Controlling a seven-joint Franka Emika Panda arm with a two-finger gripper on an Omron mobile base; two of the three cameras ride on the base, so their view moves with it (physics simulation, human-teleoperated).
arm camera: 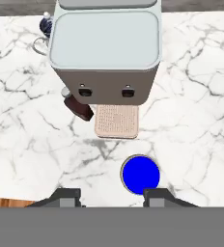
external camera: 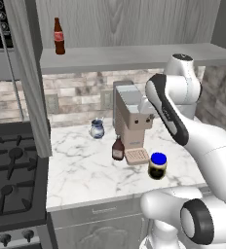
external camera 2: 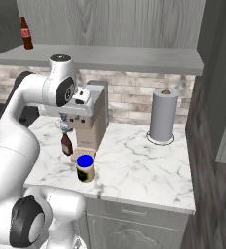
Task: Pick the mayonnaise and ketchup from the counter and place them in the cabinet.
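Note:
The mayonnaise stands on the counter near its front edge, in front of a coffee machine. From above, its blue lid lies just ahead of my gripper and slightly right of centre. The gripper hangs high above it, pointing down, open, with nothing between the fingers. The ketchup stands upright at the machine's left front corner. The cabinet's shelf board runs above the counter.
A beige coffee machine with a drip tray sits mid-counter. A small glass jug stands to its left. A slim red-labelled bottle is on the shelf. A paper towel roll stands at the right, a stove at the left.

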